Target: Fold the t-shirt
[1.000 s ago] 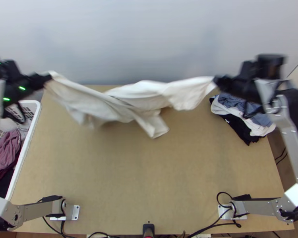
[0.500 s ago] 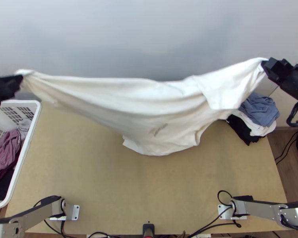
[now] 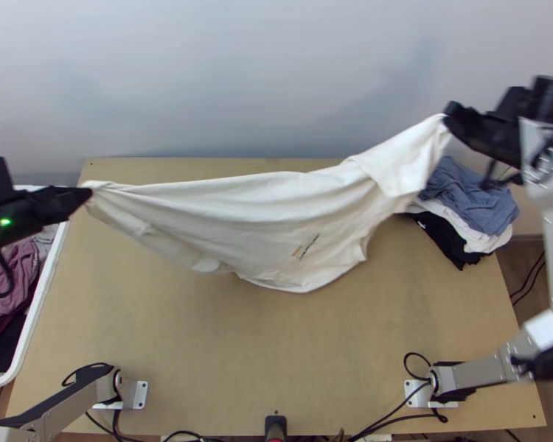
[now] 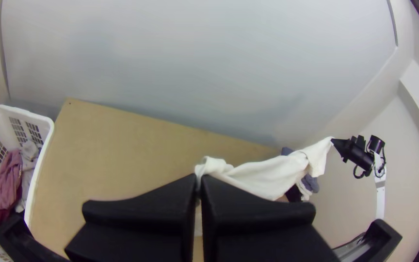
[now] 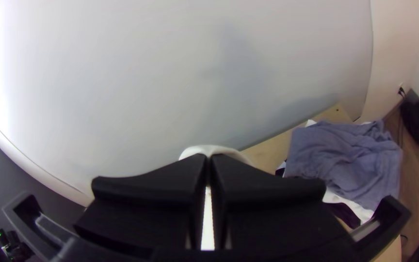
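Observation:
Between the two grippers the white t-shirt (image 3: 276, 221) hangs stretched in a sagging span, small print near its lower edge. My left gripper (image 3: 86, 194) is shut on one end at the table's left side. At the other end my right gripper (image 3: 449, 118) is shut on a corner, over the back right. In the left wrist view, cloth bulges from the tips of the left gripper (image 4: 199, 178), and the shirt (image 4: 263, 179) runs off to the other arm. White cloth (image 5: 214, 149) shows at the tips of the right gripper (image 5: 208, 157) in the right wrist view.
A white basket (image 3: 44, 295) with mauve and dark clothes stands at the table's left edge. Blue-grey, white and black clothes (image 3: 468, 199) are piled at the back right. A pale wall (image 3: 276, 74) rises behind the wooden table (image 3: 240, 353).
From a bunched span the shirt was pulled wide as both grippers moved apart. Since then both have come somewhat inward, the left one also nearer the table's front, and the span sags with its print readable.

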`<state>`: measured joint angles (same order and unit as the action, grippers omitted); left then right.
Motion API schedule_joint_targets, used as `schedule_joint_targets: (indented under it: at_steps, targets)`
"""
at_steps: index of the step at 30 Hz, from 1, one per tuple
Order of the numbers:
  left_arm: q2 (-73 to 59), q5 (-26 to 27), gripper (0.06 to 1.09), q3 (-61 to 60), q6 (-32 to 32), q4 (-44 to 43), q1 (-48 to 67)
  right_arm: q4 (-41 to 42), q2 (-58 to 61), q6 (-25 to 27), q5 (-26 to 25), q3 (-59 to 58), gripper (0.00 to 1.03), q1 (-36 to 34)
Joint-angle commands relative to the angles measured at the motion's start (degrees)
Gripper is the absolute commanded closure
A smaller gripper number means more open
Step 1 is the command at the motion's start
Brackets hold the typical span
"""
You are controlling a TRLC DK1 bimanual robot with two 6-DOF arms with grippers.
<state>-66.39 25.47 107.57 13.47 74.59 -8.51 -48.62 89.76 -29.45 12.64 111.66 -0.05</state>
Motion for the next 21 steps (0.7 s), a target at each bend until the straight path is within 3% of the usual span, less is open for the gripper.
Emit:
schedule_joint_targets:
  at_steps: [1,7,12,14,16,17,21]
  targets:
    - [2.14,0.28,1.05,-15.46,2.08,-9.64,-0.01,11.27,12.81,-0.34,1.33,-4.34,1.00,1.37]
    - [0.65,-5.96,1.05,-28.73,5.16,-24.84,4.12,13.82,25.03,-2.89,1.33,0.05,1.00,3.83]
    - [-4.10,-8.42,1.05,-33.21,7.36,-30.73,6.23,13.90,30.92,-2.19,1.24,2.95,0.99,5.59]
    - [-5.94,-10.18,1.05,-34.97,7.62,-34.42,7.19,13.90,32.24,-2.36,1.24,2.60,0.79,5.77]
    - [-8.05,-10.97,1.05,-35.50,7.62,-36.97,7.46,13.03,32.94,-2.63,1.07,2.51,0.39,6.03]
    - [-9.20,-10.97,1.05,-35.41,7.62,-37.85,7.46,12.23,32.94,-2.45,0.80,2.25,0.26,6.21]
    - [-13.85,-11.76,1.05,-33.74,7.62,-41.19,7.46,10.21,29.34,-1.49,0.98,-1.00,0.04,7.88]
